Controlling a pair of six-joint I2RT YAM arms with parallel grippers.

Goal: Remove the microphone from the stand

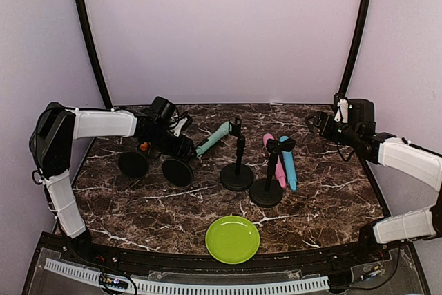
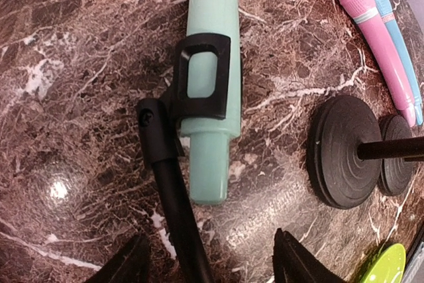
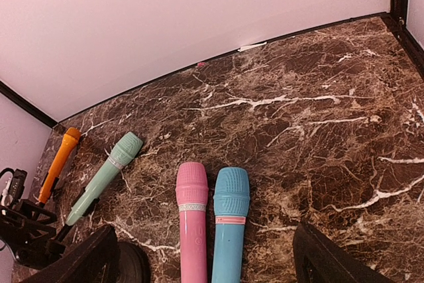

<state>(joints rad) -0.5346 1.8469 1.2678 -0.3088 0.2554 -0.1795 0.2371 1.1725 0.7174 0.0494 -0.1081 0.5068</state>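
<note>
A teal microphone (image 2: 211, 84) sits in the black clip (image 2: 202, 74) of a stand whose rod (image 2: 173, 197) runs down between my left fingers. My left gripper (image 2: 212, 268) is open just behind the microphone's tail end and touches nothing. In the top view the teal microphone (image 1: 214, 137) lies low at the left, with my left gripper (image 1: 181, 144) at its lower end and the stand's base (image 1: 177, 171) beside it. My right gripper (image 3: 212, 263) is open and empty, high above the pink microphone (image 3: 192, 223) and the blue microphone (image 3: 228, 226).
An orange microphone (image 1: 144, 146) sits on a second stand (image 1: 132, 164) at the far left. Two empty upright stands (image 1: 237, 174) (image 1: 266, 190) are mid-table beside the pink (image 1: 277, 165) and blue (image 1: 289, 165) microphones. A green plate (image 1: 233, 239) lies near the front edge.
</note>
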